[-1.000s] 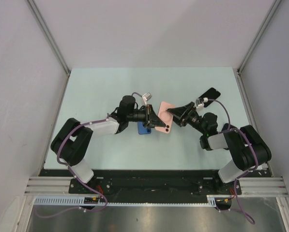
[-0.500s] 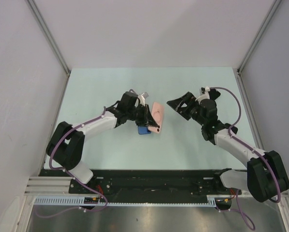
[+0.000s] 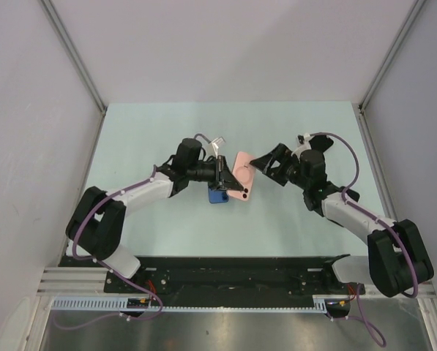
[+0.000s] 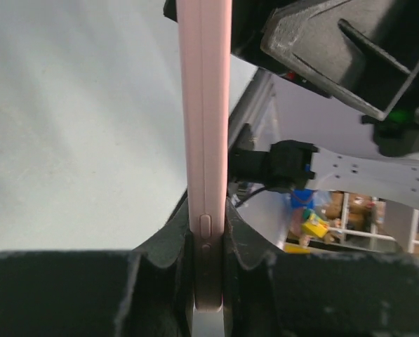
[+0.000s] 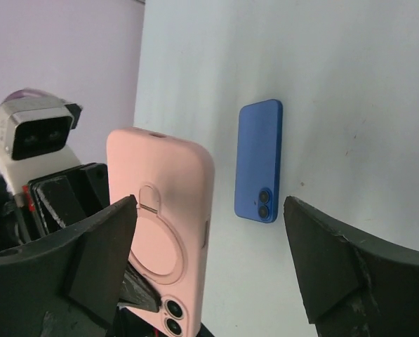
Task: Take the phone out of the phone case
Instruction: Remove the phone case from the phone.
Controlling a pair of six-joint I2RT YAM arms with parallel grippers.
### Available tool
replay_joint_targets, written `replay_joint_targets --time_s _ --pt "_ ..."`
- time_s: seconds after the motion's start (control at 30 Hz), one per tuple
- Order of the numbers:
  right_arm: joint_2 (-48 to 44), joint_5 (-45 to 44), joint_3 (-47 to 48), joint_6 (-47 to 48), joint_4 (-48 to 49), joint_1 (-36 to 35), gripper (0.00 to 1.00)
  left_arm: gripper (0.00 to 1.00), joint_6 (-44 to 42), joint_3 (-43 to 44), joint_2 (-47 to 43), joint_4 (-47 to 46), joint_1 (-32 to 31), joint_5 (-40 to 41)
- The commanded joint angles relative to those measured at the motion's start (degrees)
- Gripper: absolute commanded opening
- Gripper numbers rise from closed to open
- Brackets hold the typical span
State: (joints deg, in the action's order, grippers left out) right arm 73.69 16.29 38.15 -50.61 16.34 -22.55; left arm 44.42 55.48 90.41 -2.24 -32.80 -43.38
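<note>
while the left gripper (image 3: 225,176) is clenched on the pink phone case (image 3: 241,175), the case is held clear of the table (image 3: 145,131), roughly midway between the two arms. in the left wrist view the case (image 4: 203,140) is seen edge-on, with one finger (image 4: 160,246) pressed against each flat face and a side button just above the grip.

the right gripper (image 3: 260,169) is released, jaws spread wide, close to the far end of the case. in the right wrist view the back of the case (image 5: 160,210) faces the camera between the two fingers (image 5: 90,260). a ring mount sits at its middle and two camera lenses show at its lower corner. contact between these fingers and the case cannot be determined.

a blue phone (image 5: 260,161) lies flat on the table, back up, separate from the case. in the top view it (image 3: 217,196) sits just below the left gripper.
</note>
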Motion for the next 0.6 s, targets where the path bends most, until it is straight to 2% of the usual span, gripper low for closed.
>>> replay_joint_targets --time_s 0.0,0.1,0.13,0.27,0.3,0.4,0.57 --pt "-0.1 10.5 -3.1 -3.3 13.4 3.1 0.88 0.0 11.4 -3.7 -3.0 -22.1 2.4 -12.7" --pt "0.6 14.5 -6.3 -8.3 22.2 5.1 0.81 0.0 18.3 -5.9 -2.6 -32.3 3.0 -14.8" --pt "1.4 15.5 -7.1 -10.1 28.3 5.5 0.79 0.0 19.8 -6.3 -2.3 -34.5 3.1 -15.9" --pt "5.2 19.5 -9.4 -18.6 42.4 6.1 0.68 0.0 29.6 -7.6 -0.2 -45.6 3.3 -17.5" --pt "5.9 20.4 -9.5 -19.4 46.3 5.8 0.68 0.0 31.5 -8.2 0.2 -51.1 3.3 -17.8" --pt "7.8 21.1 -9.5 -21.8 51.9 5.3 0.65 0.0 37.2 -8.7 2.0 -59.0 3.3 -18.3" --pt "8.9 21.2 -9.4 -24.4 57.6 4.9 0.6 0.0 38.8 -9.3 3.1 -61.4 3.3 -18.2"
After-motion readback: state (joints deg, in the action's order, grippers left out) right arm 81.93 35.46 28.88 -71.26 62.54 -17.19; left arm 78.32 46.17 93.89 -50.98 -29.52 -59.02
